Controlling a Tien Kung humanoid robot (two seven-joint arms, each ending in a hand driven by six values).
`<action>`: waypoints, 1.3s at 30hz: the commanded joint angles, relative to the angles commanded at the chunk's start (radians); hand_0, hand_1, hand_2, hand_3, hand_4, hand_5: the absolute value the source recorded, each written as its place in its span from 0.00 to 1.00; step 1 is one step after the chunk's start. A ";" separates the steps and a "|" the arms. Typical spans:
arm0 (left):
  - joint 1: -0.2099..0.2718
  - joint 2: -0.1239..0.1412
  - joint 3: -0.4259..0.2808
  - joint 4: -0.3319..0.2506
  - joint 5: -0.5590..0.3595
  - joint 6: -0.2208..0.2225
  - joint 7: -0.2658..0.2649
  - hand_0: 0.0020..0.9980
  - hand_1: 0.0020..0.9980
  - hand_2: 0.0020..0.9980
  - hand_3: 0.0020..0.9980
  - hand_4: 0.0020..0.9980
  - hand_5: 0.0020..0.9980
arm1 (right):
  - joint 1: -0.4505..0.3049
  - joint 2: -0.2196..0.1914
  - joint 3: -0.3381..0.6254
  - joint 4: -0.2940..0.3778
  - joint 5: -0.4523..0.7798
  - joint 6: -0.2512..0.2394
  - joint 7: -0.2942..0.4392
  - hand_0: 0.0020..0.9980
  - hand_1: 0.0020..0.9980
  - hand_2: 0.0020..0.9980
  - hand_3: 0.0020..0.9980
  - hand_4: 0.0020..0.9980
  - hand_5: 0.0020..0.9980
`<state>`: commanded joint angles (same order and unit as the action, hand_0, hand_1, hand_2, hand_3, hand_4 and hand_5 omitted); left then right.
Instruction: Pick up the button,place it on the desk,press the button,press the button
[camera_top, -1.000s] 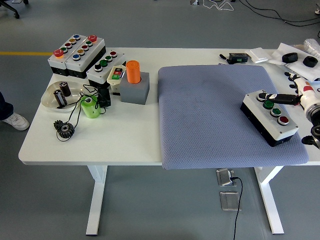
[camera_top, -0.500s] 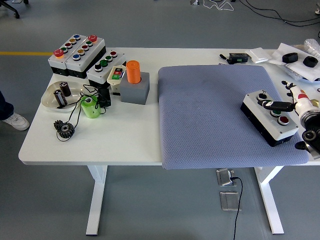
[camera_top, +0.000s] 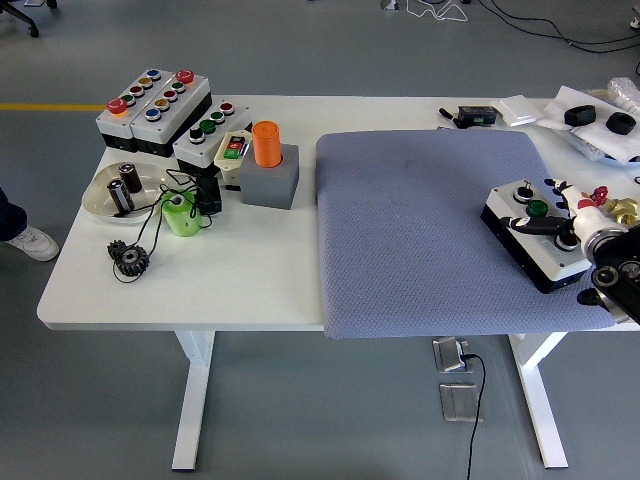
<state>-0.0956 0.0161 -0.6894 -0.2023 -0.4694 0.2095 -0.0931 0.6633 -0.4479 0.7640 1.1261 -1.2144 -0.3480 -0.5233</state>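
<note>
button box (camera_top: 535, 236) sits on the grey mat (camera_top: 420, 220) at the bench's right side. right hand (camera_top: 580, 225) holds nothing, one finger stretched over the box top, pressing step. next: push straight down on a button.

My right hand (camera_top: 585, 218) is a mix of black and white plastic segments with slim black fingers (camera_top: 535, 224) and a small red piece near its top. My wrist behind it is a bulky black housing (camera_top: 618, 270) with round, ringed joint caps on its side.
</note>
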 joint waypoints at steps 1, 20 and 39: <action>0.000 0.000 0.000 0.000 0.000 0.000 0.000 0.73 0.82 0.85 0.73 0.45 0.97 | 0.001 0.000 -0.002 -0.003 -0.003 0.001 -0.002 1.00 0.95 1.00 1.00 0.94 0.28; -0.005 -0.001 -0.029 0.001 0.023 0.007 0.001 0.73 0.82 0.85 0.73 0.45 0.97 | 0.056 0.016 -0.033 -0.072 -0.041 0.035 -0.072 0.91 0.80 0.82 0.92 0.94 0.30; -0.014 0.002 -0.046 -0.002 0.033 0.012 -0.001 0.73 0.82 0.85 0.72 0.45 0.96 | 0.155 -0.013 -0.158 -0.113 -0.110 0.229 -0.122 0.55 0.44 0.54 0.71 0.90 0.30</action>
<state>-0.1092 0.0177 -0.7359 -0.2038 -0.4362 0.2215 -0.0936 0.8182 -0.4607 0.6063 1.0133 -1.3241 -0.1186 -0.6454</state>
